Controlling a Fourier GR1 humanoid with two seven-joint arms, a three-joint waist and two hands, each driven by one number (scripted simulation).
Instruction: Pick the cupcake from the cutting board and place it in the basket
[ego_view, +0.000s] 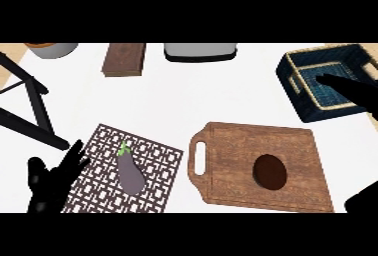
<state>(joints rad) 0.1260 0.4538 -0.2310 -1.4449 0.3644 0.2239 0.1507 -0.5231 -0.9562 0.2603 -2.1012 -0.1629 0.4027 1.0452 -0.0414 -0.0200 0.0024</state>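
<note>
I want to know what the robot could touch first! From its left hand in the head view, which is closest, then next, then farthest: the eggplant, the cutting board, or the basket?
From the left hand, at the view's lower left:
1. Eggplant, just to its right, lying on the patterned mat.
2. Cutting board, farther right, at the middle.
3. Basket, far off at the upper right.

I'm looking down at a kitchen. The white table (221, 95) carries cooking things: a wooden cutting board (244, 165) with a handle slot, an eggplant (131, 172) lying on a patterned brown placemat (159, 165), and a dark woven basket (295, 85) at the far right. Along the far edge I see a wooden block (123, 59) and a grey pot (53, 49).
</note>
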